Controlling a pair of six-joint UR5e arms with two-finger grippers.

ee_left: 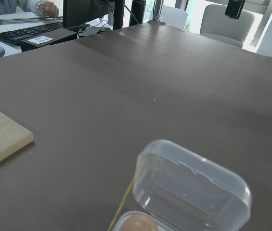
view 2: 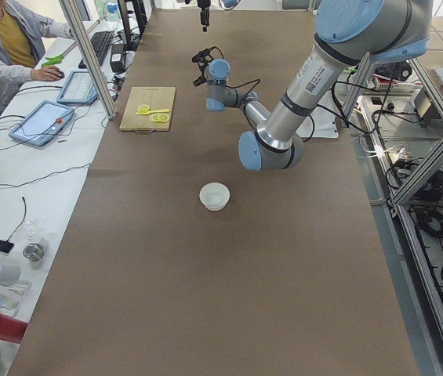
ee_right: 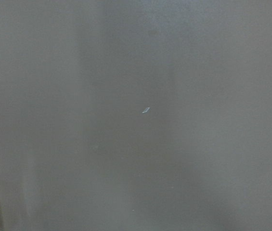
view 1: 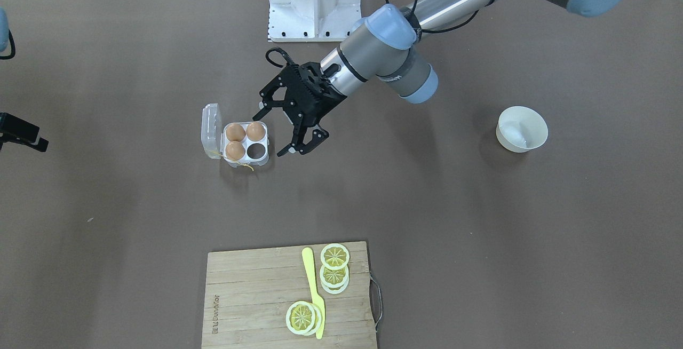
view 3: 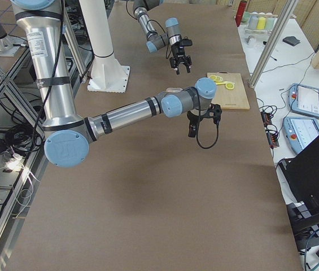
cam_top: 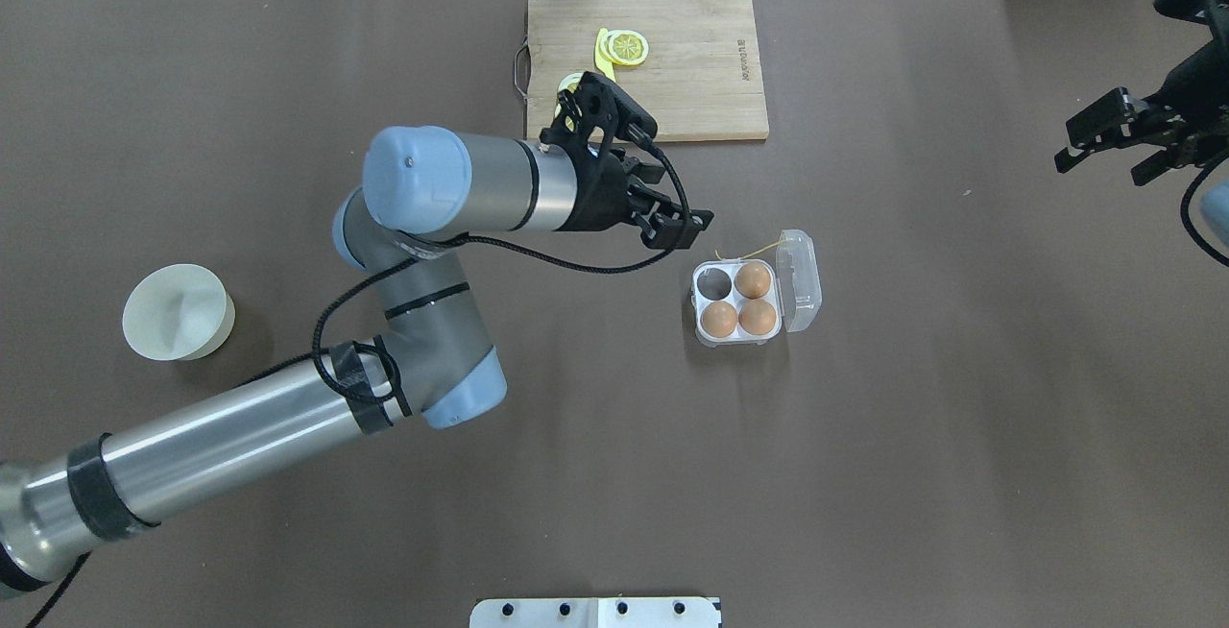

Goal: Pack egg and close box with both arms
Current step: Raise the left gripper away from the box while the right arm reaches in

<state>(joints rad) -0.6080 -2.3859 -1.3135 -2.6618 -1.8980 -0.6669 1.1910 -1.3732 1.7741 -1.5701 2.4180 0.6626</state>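
Note:
The clear egg carton point(view 1: 263, 161) sits mid-table with its lid point(view 1: 211, 130) hinged open. It holds three brown eggs point(view 1: 235, 132) point(view 1: 256, 131) point(view 1: 235, 150); one cell point(view 1: 257, 150) is empty. In the overhead view the carton point(cam_top: 702, 335) has eggs point(cam_top: 754, 278) in three cells. My left gripper point(view 1: 272, 129) is open and empty, hovering right beside the carton on the side of the empty cell. The left wrist view shows the lid point(ee_left: 193, 185) and one egg top point(ee_left: 136, 224). My right gripper point(cam_top: 1099, 162) is open and empty, far off over the table.
A white bowl point(view 1: 522, 129) stands alone on my left side. A wooden cutting board point(view 1: 251, 295) with lemon slices point(view 1: 334, 256) and a yellow knife point(view 1: 312, 285) lies across the table from me. A thin yellow string point(cam_top: 744, 253) trails from the carton.

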